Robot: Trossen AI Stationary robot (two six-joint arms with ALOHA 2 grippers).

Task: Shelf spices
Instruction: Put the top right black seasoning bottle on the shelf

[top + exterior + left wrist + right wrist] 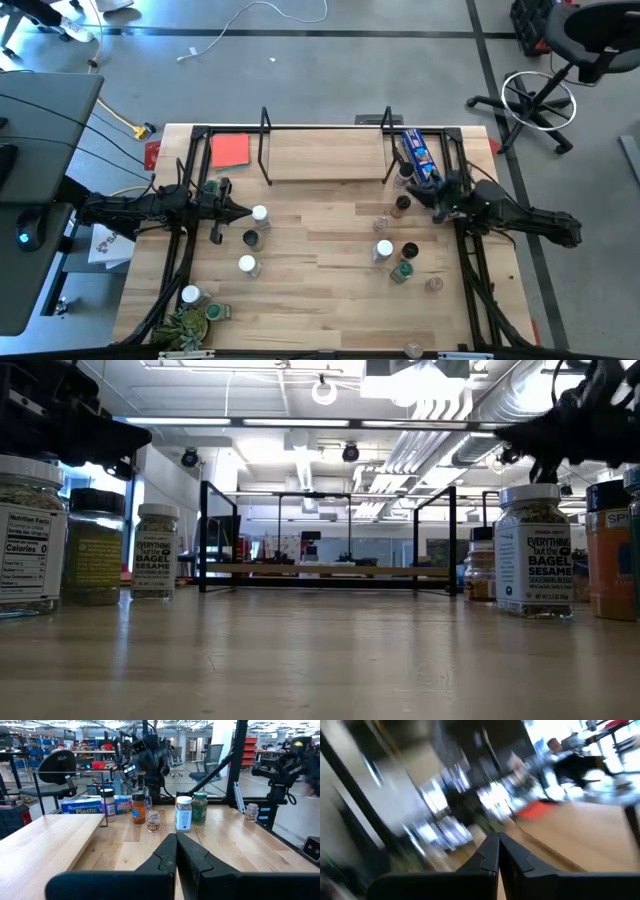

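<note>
Closest, small white-lidded seasoning jars (533, 550) are standing scattered across the pale wooden worktop (320, 290), awaiting shelving, while both tools, left tool (243, 211) and right tool (437, 213), are hovering pressed together, empty.

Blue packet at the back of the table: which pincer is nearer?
Right. The right pincer, shut and empty, sits just in front of the blue packet on the same side. The left pincer, shut too, is across the table beside the white-lidded jar.
</note>
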